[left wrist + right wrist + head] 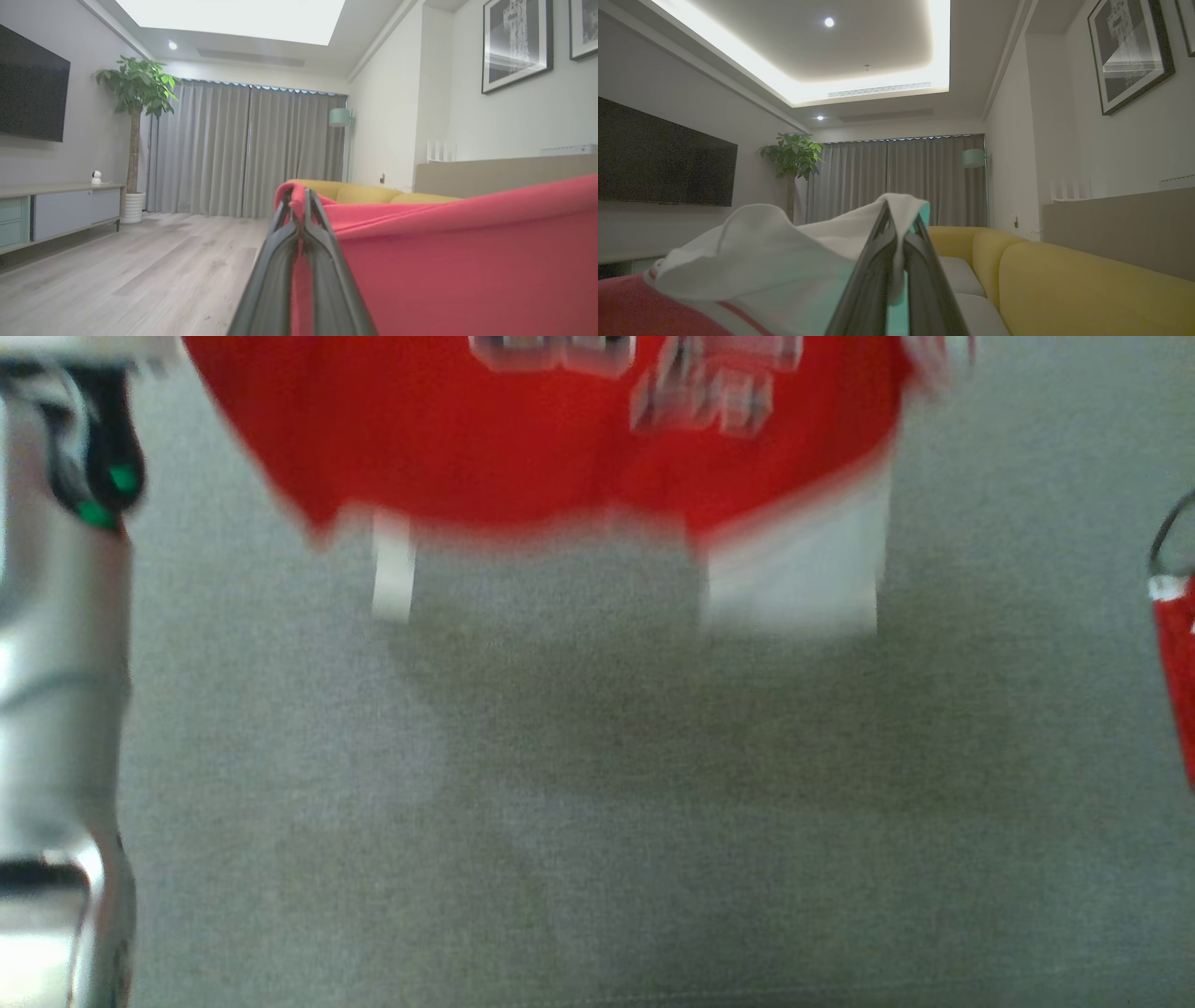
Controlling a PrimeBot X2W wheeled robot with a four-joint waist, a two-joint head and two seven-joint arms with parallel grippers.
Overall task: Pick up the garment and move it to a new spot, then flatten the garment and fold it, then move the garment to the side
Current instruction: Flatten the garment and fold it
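Fingers [275,266] pointing level, clamped on hanging garment [467,270]

Garment [560,439] hangs blurred across the top of the head view and blocks that band.
Below the garment: grey fabric surface [597,821], open right across.
Left of the garment: pale forearm [56,709] takes the edge.
Right of the garment: open strip, then a red cloth end [1176,681].
Left wrist view: wood floor [140,280] left of the garment lies open up to the cabinet [60,214].
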